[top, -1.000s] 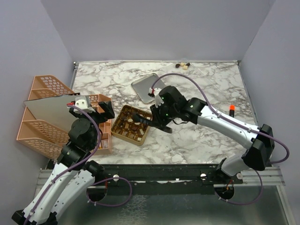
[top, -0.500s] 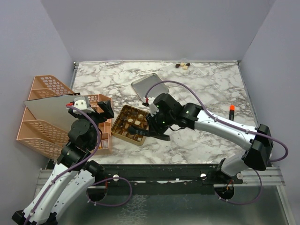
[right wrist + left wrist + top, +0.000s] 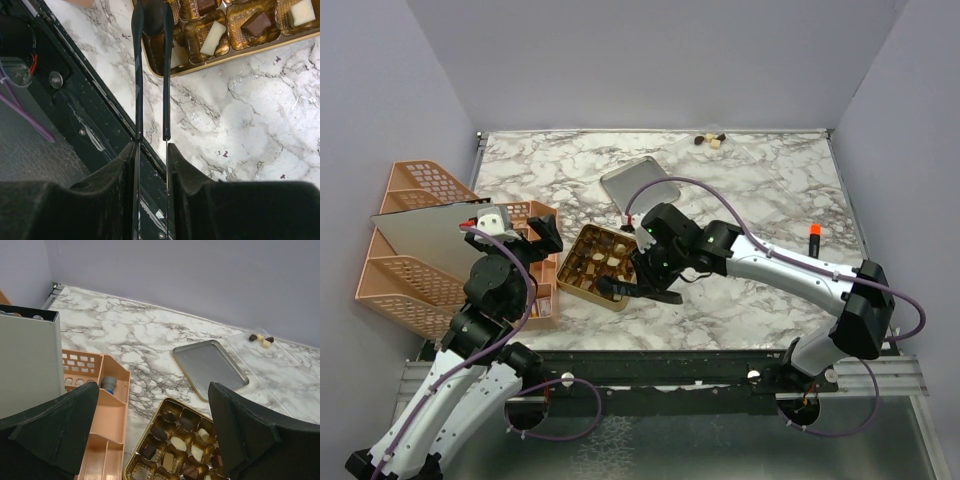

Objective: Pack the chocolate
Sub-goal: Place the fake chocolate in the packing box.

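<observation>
Grey-veined white marble tabletop (image 3: 770,190) w/ lilac walls round it. Golden-brown square tray with a grid of compartments (image 3: 578,287) sits toward the front edge, most cells filled w/ small dark, light brown & cream-white chocolate pieces (image 3: 178,443). Right gripper (image 3: 152,7) hangs over the tray's near-right corner, jaws drawn in to a slim gap & gripping black-tipped tongs, their tips at a rounded dark brown chocolate piece (image 3: 153,20) above a corner cell (can't tell if it touches the cell floor). Left gripper (image 3: 152,390) is left of the tray, jaws spread wide, nothing in them. Four loose chocolates (image 3: 710,141) lie well behind the tray at the far edge. Silver-grey rectangular metal lid (image 3: 640,185) lies flat just behind the tray. Peach plastic slotted organiser (image 3: 420,255) stands left of the tray. Small orange-red object (image 3: 814,233) sits well to the tray's right, too small to ID
</observation>
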### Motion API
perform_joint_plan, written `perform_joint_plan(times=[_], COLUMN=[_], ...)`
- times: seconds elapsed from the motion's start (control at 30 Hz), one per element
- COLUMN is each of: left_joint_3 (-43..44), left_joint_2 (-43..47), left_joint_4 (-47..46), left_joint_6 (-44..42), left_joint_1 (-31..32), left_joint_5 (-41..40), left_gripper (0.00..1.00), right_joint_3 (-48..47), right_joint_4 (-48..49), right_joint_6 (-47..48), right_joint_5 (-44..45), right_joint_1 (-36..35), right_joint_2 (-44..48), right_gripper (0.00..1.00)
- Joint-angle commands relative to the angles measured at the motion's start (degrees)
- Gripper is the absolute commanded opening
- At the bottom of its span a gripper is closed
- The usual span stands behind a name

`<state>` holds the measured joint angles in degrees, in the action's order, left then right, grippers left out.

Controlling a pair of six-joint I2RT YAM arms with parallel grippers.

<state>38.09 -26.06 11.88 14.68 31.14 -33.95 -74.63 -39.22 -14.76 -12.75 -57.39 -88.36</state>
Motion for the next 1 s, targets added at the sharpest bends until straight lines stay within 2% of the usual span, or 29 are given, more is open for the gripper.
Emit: perform_joint_plan(times=[0.0, 0.97], left_joint_3=[-0.6, -0.6], left_joint_2=[0.7, 1.2], left_joint_4=[-0.9, -0.7], left_joint_6=[-0.7, -0.7], left_joint_1=[0.0, 0.0], left_joint_5=[-1.1, -1.2], left_gripper=[0.99, 0.99], right_joint_3=[-1.7, -4.8], right_joint_4=[-1.2, -2.8], right_joint_6=[-0.3, -0.3], right_joint_5=[0.2, 1.6], right_joint_1=[-0.7, -1.0], right_joint_2=[-0.8, -2.8], right_gripper=[0.30, 0.35])
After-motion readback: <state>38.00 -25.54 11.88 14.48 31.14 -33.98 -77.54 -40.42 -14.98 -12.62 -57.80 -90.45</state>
